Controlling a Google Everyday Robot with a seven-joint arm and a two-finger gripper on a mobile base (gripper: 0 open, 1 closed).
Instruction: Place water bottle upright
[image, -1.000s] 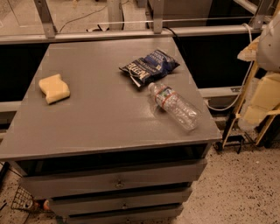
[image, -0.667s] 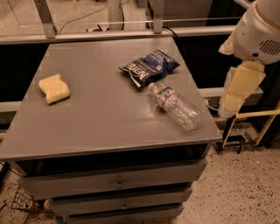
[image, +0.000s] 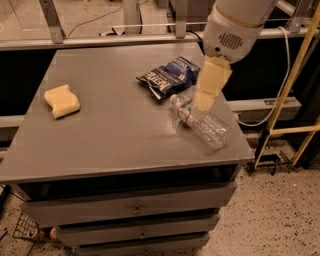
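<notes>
Arm has swung in from the right side of the view and the gripper (image: 204, 102) now hangs over the table (image: 115, 145) instead of beside it; nothing else has shifted. Gripper sits above the middle of the water bottle (image: 206, 128), pointing down, and its tip overlaps the bottle's middle in the camera view. Cannot tell if it is touching, and cannot tell if it is open or closed. The bottle lies on its side near the table's front right corner, white cap toward the chip bag (image: 170, 75), base toward the right edge. The bag is just beside the cap, apart from it. A yellow sponge (image: 61, 100) lies well apart on the left. Judgement: approach step, grasp not yet made, bottle not upright. Risks: the bottle is round and ribbed, so a descent off its centre line could roll or skid it, and the edge is near enough for it to drop off. A grip near the neck may let the body swing when tipped up. The thin plastic could also buckle under the squeeze.
</notes>
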